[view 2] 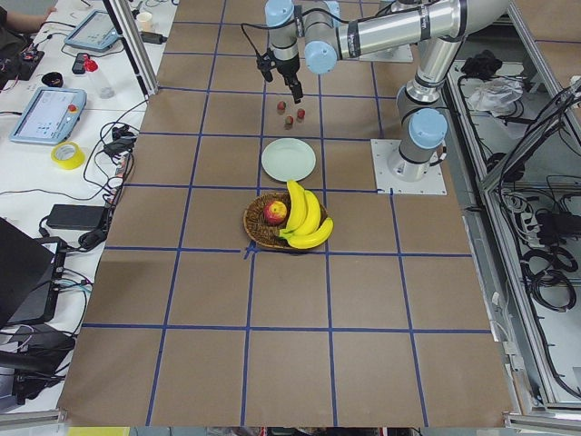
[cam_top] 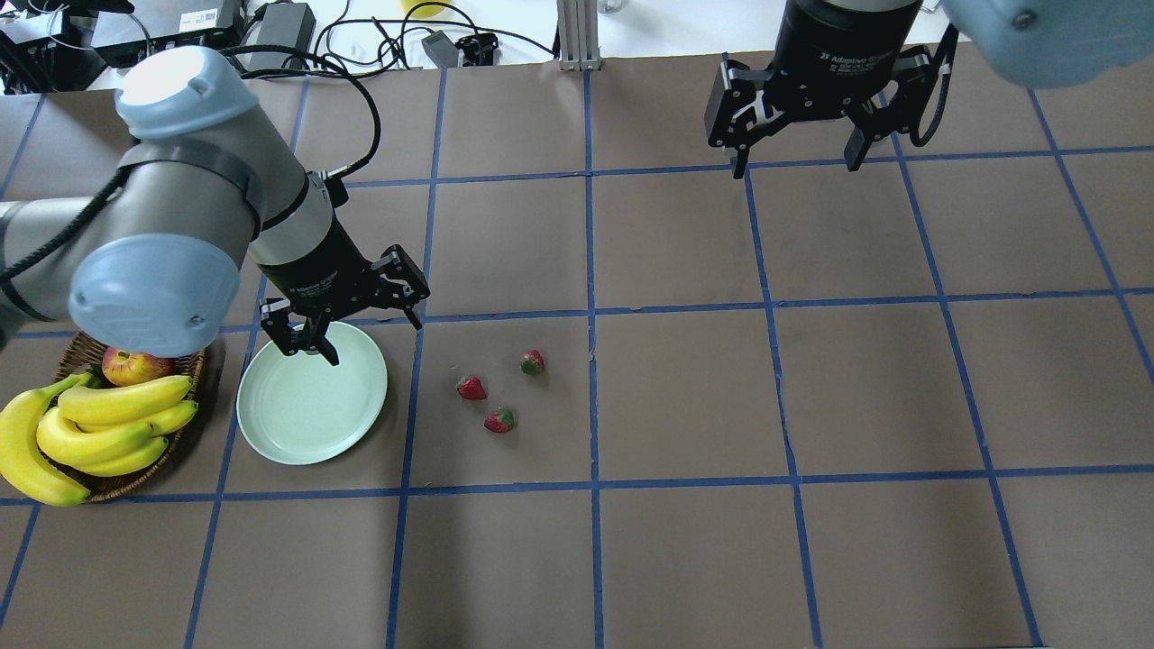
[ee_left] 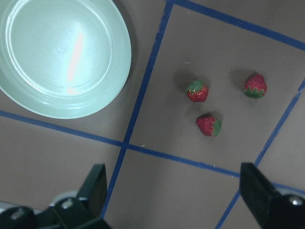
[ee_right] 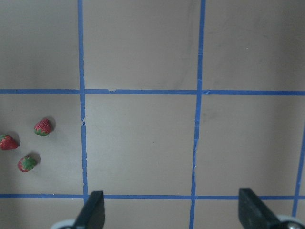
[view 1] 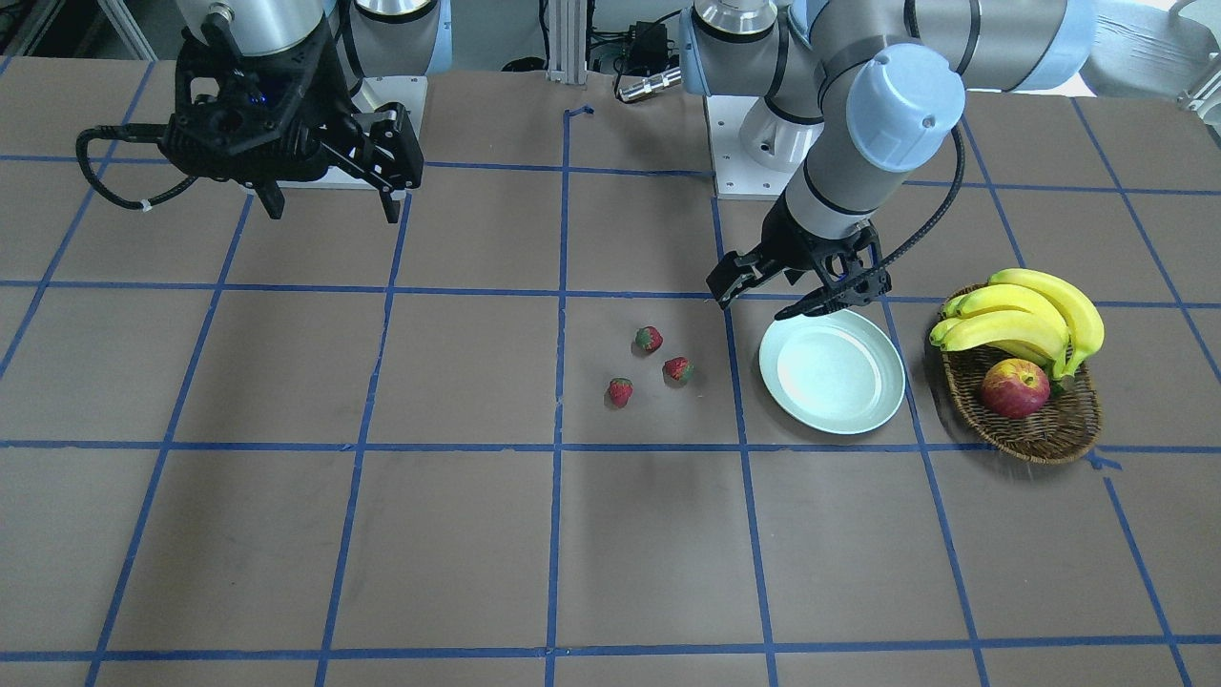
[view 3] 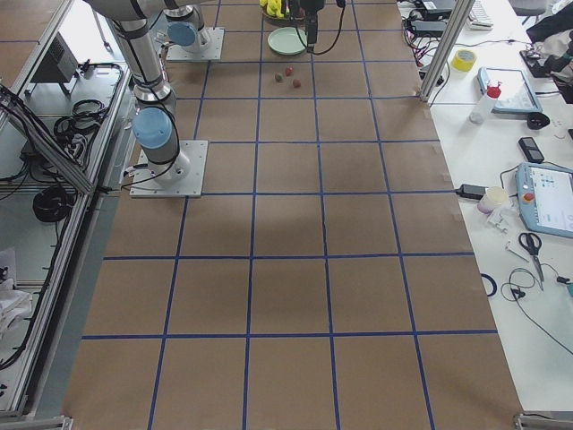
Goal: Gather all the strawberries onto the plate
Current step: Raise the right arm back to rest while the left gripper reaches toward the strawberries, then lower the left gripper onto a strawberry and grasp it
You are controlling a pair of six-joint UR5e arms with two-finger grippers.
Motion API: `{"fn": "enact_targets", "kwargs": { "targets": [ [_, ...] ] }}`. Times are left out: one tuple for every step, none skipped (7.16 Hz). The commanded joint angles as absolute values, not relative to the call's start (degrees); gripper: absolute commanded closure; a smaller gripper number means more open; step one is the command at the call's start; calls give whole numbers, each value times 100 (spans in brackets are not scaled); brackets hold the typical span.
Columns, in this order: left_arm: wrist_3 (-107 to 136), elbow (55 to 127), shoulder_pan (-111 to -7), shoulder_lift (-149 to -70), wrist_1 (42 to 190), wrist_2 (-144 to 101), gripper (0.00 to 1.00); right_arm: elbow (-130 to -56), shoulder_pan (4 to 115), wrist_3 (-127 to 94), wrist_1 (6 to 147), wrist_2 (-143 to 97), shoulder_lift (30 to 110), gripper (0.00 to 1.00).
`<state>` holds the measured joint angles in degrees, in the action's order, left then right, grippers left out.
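Observation:
Three small red strawberries lie loose on the brown table: one [cam_top: 532, 362], one [cam_top: 471, 388] and one [cam_top: 499, 420]. In the left wrist view they show as one [ee_left: 197, 91], one [ee_left: 255, 86] and one [ee_left: 208, 125]. The mint-green plate [cam_top: 311, 397] is empty and lies to their left; it also shows in the front view [view 1: 832, 372] and the left wrist view [ee_left: 62, 52]. My left gripper [cam_top: 361, 317] is open and empty, hovering over the plate's far rim. My right gripper [cam_top: 793, 153] is open and empty, high at the far right, away from the fruit.
A brown wicker basket [cam_top: 185, 433] with bananas [cam_top: 99, 428] and a red-yellow apple [cam_top: 135, 365] stands left of the plate. Blue tape lines grid the table. Cables and boxes lie beyond the far edge.

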<state>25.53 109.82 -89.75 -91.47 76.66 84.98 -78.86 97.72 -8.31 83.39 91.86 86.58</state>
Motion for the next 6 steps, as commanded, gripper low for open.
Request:
{"fn": "enact_targets", "kwargs": {
  "targets": [
    [3363,11424,-9104,-9551,6641,8490,0,-8067,9730,-940,8847,9237,8701,0],
    [3793,11530,-9158,-9754,6392,8482,0,-8355,9721,-949,9347,9263,8753,0],
    [4006,11531,-9193,-9947,6320,8421,0,-8646,9686,-967,9526,9264,8919,0],
    [4191,11531,-9306,-10141,6198,8246,0,-8709,9642,-949,9414,9281,9008,0],
    [4427,11531,-9342,-10386,5796,8201,0,-8745,9555,-888,9396,9273,9070,0],
    [4595,11531,-9360,-10615,5644,8200,0,-8736,9354,-888,9491,9255,9079,0]
  ]
}}
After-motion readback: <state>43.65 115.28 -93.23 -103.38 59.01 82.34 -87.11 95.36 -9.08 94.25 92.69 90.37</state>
